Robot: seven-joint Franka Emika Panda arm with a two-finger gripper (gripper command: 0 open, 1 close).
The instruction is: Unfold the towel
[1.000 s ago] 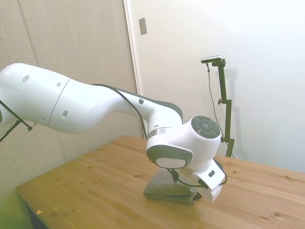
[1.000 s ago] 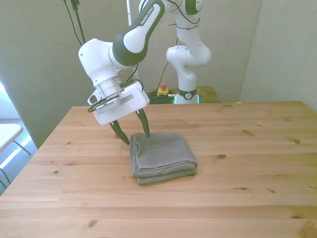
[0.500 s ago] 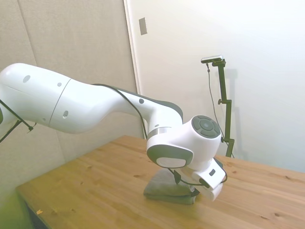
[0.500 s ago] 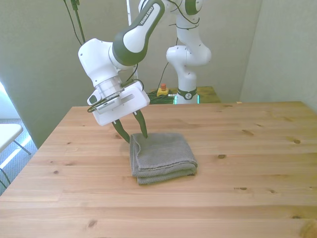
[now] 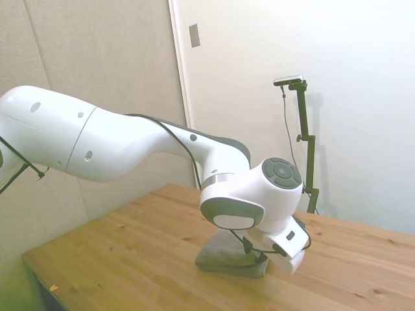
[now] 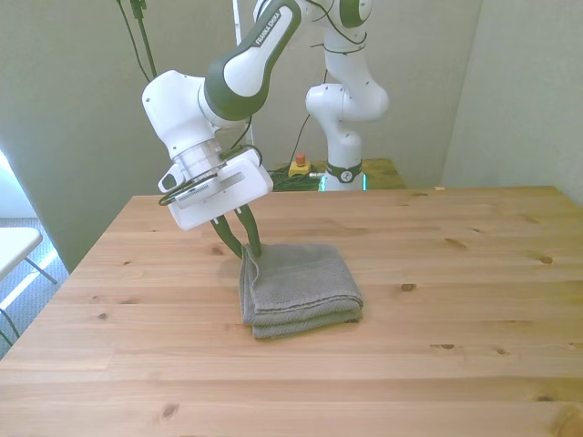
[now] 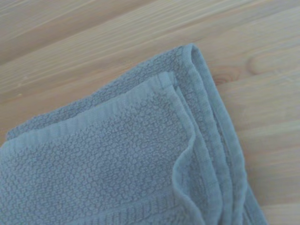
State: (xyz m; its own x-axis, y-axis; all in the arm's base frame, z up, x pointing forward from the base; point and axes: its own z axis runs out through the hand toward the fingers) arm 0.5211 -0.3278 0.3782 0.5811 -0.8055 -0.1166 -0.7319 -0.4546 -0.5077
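The towel point(image 6: 299, 289) lies folded on the wooden surface point(image 6: 455, 364), toward the front view's left of its middle. The pincer point(image 6: 243, 252) is at the towel's far corner on the front view's left, with its 2 fingers drawn nearly together on that corner; it looks like a pinch on the cloth, though how many layers are caught cannot be seen. The towel is thick terry cloth, soft and limp, light, not slippery and not fragile. It will sag and drape when it is lifted. The wrist view shows several stacked hems at this corner point(image 7: 201, 117). A good hold is probably the top layer alone, at its free hemmed corner, so that the fold can open.
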